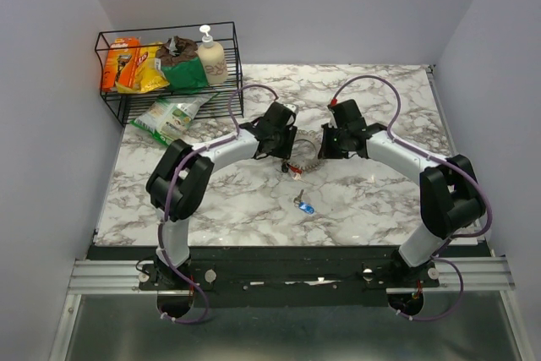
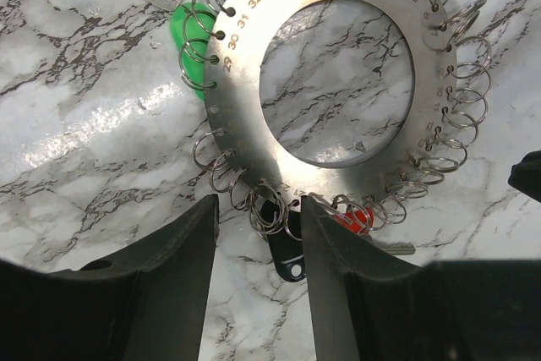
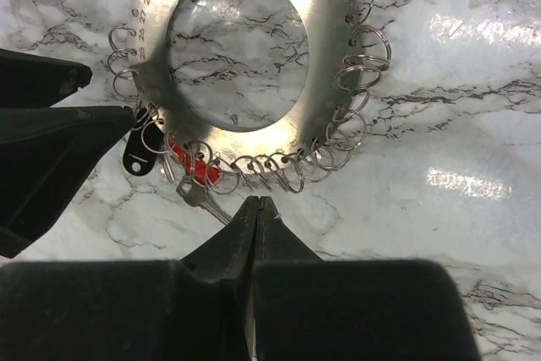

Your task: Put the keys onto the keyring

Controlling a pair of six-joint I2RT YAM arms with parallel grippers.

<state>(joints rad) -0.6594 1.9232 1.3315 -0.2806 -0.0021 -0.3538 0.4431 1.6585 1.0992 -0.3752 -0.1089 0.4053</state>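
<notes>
At the middle of the marble table (image 1: 380, 200) the keyring (image 1: 303, 164) (image 2: 241, 116) (image 3: 330, 65) lies flat, a numbered steel disc with small split rings all round its rim. The left gripper (image 1: 283, 146) (image 2: 258, 219) sits just beside that rim, jaws spread, with a black-headed key (image 2: 287, 257) (image 3: 139, 152) between them. A red-headed key (image 2: 356, 219) (image 3: 193, 167) hangs on the rim just beside the black one, and a green-headed key (image 2: 181, 33) further round it. The right gripper (image 1: 326, 144) (image 3: 256, 206) points at the rim from the opposite side, jaws pressed together on nothing. A blue-headed key (image 1: 305, 206) lies loose, apart from the ring, towards the arm bases.
</notes>
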